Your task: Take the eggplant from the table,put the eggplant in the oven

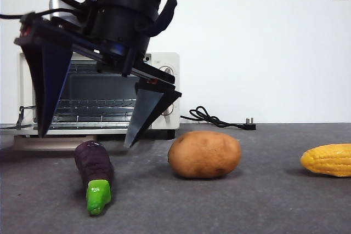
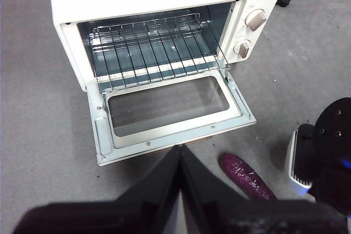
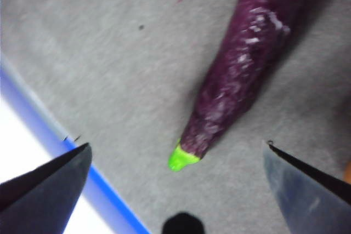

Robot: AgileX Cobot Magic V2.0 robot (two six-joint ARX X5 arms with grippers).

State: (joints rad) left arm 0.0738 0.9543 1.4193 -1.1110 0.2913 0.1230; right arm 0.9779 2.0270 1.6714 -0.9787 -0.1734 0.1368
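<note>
The dark purple eggplant lies on the grey table with its green stem cap toward the front. My right gripper hangs open just above it, one jaw on each side, touching nothing. In the right wrist view the eggplant lies lengthwise between the spread jaws of the right gripper. Behind stands the cream-white oven with its door folded down and its wire rack bare. My left gripper is shut and empty high above the table, well away from the eggplant.
A brown potato sits right of the eggplant, and a yellow corn cob lies at the far right. A black power cable trails from the oven along the wall. A blue-lined white edge runs beside the right gripper.
</note>
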